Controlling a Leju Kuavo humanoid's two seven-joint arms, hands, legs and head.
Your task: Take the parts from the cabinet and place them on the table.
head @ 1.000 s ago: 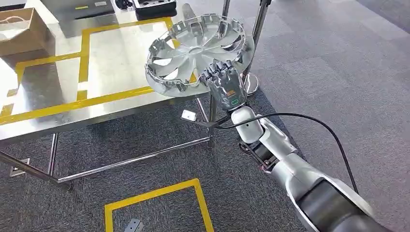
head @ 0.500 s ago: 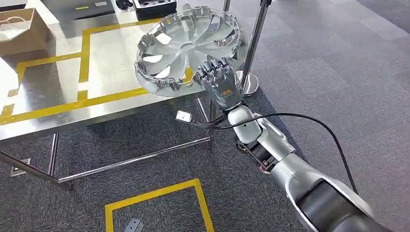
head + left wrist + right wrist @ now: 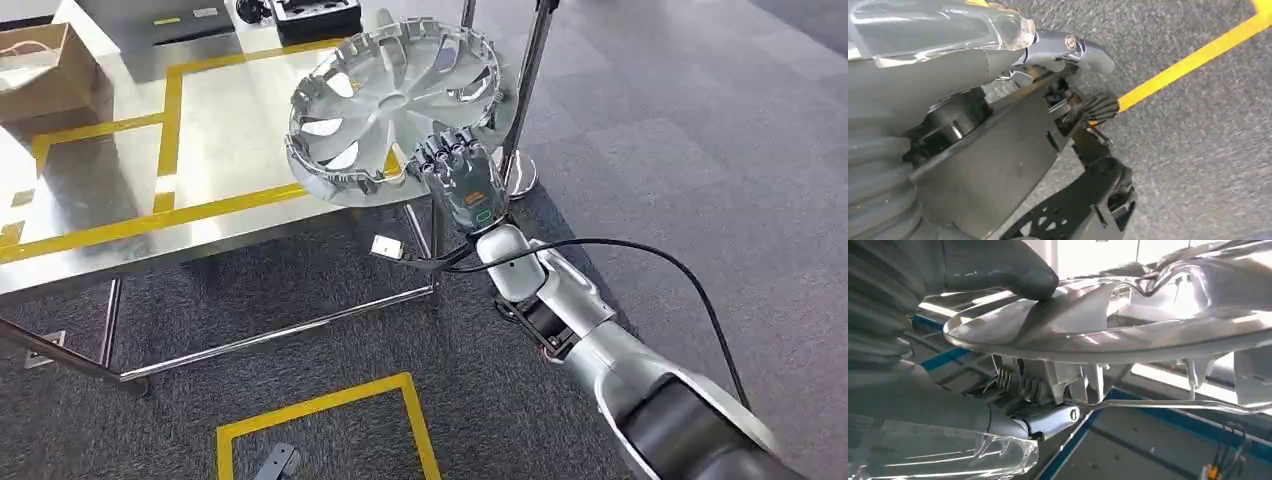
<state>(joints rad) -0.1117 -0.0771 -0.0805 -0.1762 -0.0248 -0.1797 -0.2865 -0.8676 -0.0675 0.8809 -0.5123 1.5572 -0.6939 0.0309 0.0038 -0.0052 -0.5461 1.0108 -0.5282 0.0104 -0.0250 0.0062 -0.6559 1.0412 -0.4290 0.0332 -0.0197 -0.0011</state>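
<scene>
A silver wheel cover [image 3: 400,105] hangs tilted over the near right corner of the steel table [image 3: 90,180], its inner side with clips facing up. My right hand [image 3: 462,180] grips its near rim from below, fingers curled over the edge. Up close in the right wrist view, the thumb [image 3: 1013,270] presses on the cover's rim [image 3: 1098,335]. My left hand [image 3: 998,65] hangs down over grey carpet with nothing in it; I cannot make out how its fingers lie.
Yellow tape lines [image 3: 170,100] mark rectangles on the table. A cardboard box [image 3: 40,65] sits at its far left, a dark case [image 3: 315,15] at the back. A chrome post [image 3: 525,80] stands right of the table. A yellow square [image 3: 330,425] marks the carpet.
My right hand swung the wheel cover left over the table corner, then back a little to the right. The cover stays in its grip throughout.
</scene>
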